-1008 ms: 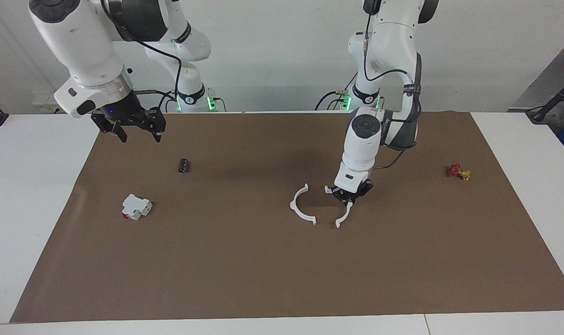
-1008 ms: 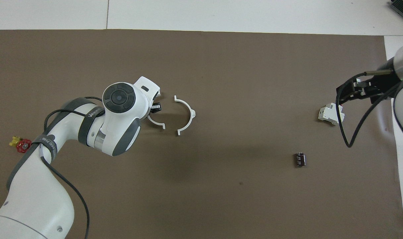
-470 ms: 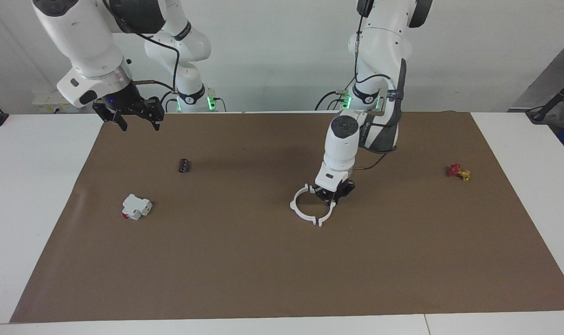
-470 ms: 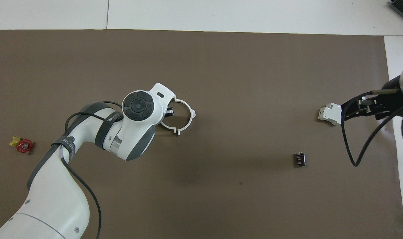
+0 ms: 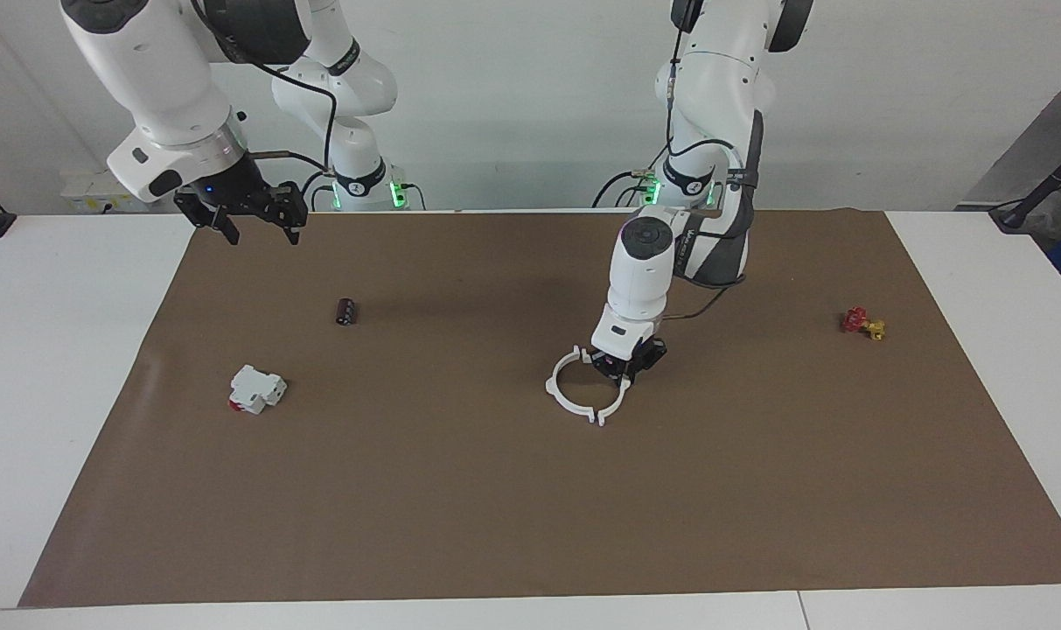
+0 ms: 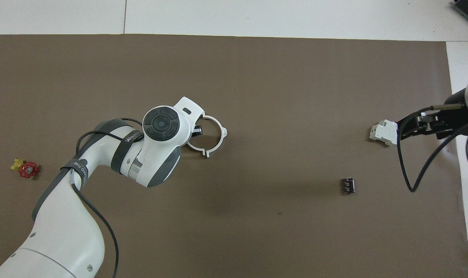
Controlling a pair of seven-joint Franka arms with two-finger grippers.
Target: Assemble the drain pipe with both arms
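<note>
Two markings show as lettering: a line of white print on each dark grey band of the left arm point(image 6: 127, 137), one near its round wrist cap, in the overhead view. Their letters cannot be made out.

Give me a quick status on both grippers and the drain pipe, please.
Left gripper shut on one half-ring, low on the mat. Right gripper open, raised, waiting. Drain pipe halves together as a ring. Nothing in the way.
</note>
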